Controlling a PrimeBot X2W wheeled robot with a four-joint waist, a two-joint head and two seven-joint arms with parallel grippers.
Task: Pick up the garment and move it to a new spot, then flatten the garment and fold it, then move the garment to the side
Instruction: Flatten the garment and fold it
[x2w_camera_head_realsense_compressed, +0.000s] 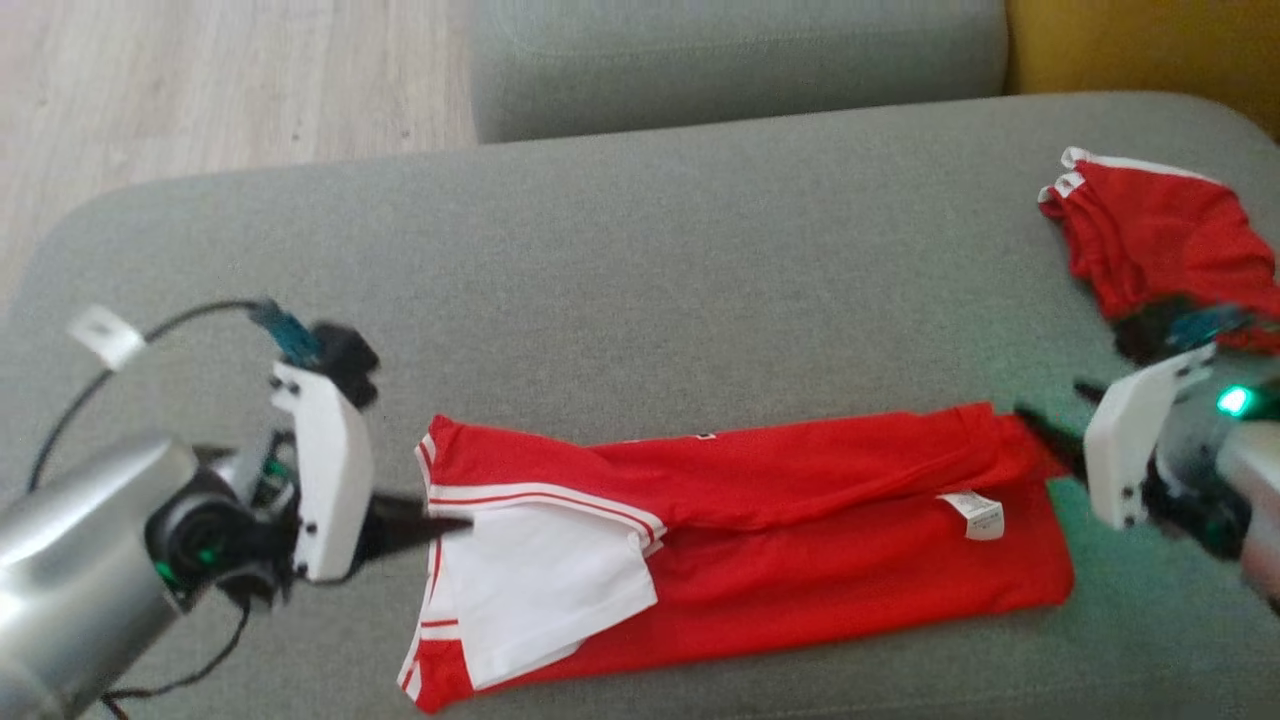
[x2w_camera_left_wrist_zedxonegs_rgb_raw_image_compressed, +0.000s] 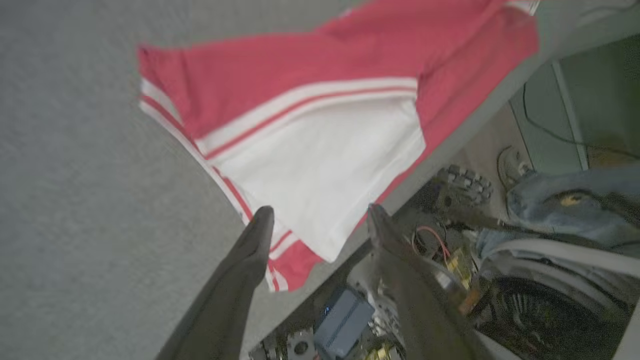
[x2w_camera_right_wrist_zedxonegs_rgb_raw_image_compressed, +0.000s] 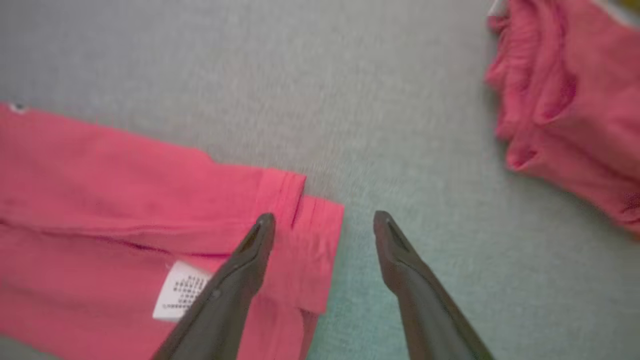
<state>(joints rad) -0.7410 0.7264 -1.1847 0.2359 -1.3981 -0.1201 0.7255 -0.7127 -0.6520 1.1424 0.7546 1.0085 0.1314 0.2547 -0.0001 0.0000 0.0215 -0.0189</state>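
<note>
The garment (x2w_camera_head_realsense_compressed: 800, 520) is a red shirt with a white, red-striped panel, lying as a long folded strip on the grey cushion (x2w_camera_head_realsense_compressed: 650, 300). My left gripper (x2w_camera_head_realsense_compressed: 440, 528) hovers at its left end, by the white panel. In the left wrist view the left gripper (x2w_camera_left_wrist_zedxonegs_rgb_raw_image_compressed: 320, 212) stands open over the lower corner of the garment (x2w_camera_left_wrist_zedxonegs_rgb_raw_image_compressed: 320, 150), holding nothing. My right gripper (x2w_camera_head_realsense_compressed: 1050, 420) is at the right end, open. In the right wrist view the right gripper (x2w_camera_right_wrist_zedxonegs_rgb_raw_image_compressed: 325, 217) straddles the hem of the garment (x2w_camera_right_wrist_zedxonegs_rgb_raw_image_compressed: 100, 200), beside a white label (x2w_camera_right_wrist_zedxonegs_rgb_raw_image_compressed: 180, 292).
A second red garment (x2w_camera_head_realsense_compressed: 1160, 240) lies crumpled at the cushion's back right, also seen as the second garment (x2w_camera_right_wrist_zedxonegs_rgb_raw_image_compressed: 575, 100) in the right wrist view. A grey backrest (x2w_camera_head_realsense_compressed: 740, 60) rises behind. Wooden floor (x2w_camera_head_realsense_compressed: 200, 80) lies far left. The folded garment lies close to the cushion's front edge.
</note>
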